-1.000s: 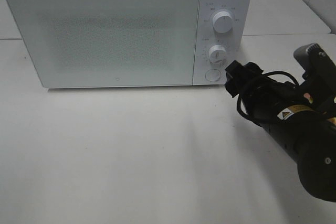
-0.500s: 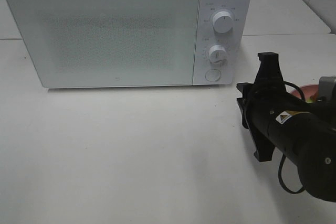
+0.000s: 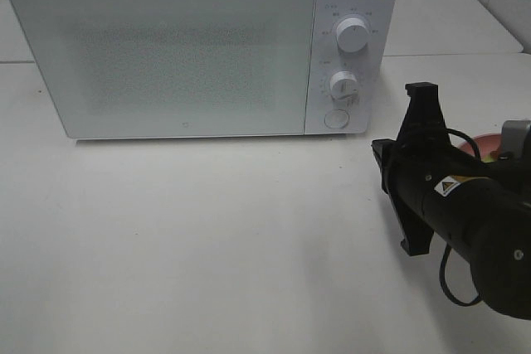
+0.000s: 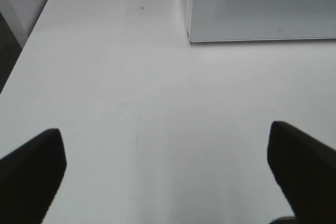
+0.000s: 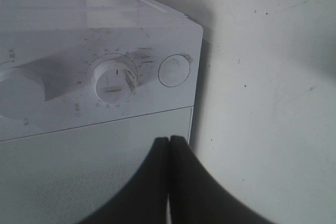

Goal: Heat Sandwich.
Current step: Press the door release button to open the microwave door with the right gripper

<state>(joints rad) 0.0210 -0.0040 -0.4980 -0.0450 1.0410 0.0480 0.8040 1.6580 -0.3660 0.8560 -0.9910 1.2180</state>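
Observation:
The white microwave (image 3: 182, 51) stands at the back of the table with its door closed. My right gripper (image 3: 378, 148) hovers in front of its lower right corner, turned on its side, with the two black fingers (image 5: 181, 182) pressed together and nothing between them. In the right wrist view they point at the microwave's (image 5: 105, 51) front, below the round button (image 5: 175, 70). A sliver of the pink plate (image 3: 474, 143) shows behind my right arm. The sandwich is almost wholly hidden, only a pale yellow-green bit (image 3: 489, 155) showing. My left gripper (image 4: 168, 177) is open over bare table.
Two knobs (image 3: 353, 36) (image 3: 343, 84) and a round button (image 3: 335, 118) sit on the microwave's right panel. The white table (image 3: 207, 246) stretches in front of it. Its left edge (image 4: 26, 51) shows in the left wrist view, along with the microwave's corner (image 4: 262, 3).
My right arm has pulled back from the microwave's round button and rolled onto its side. Its jaws have closed. The pink plate's edge has come into view behind it.

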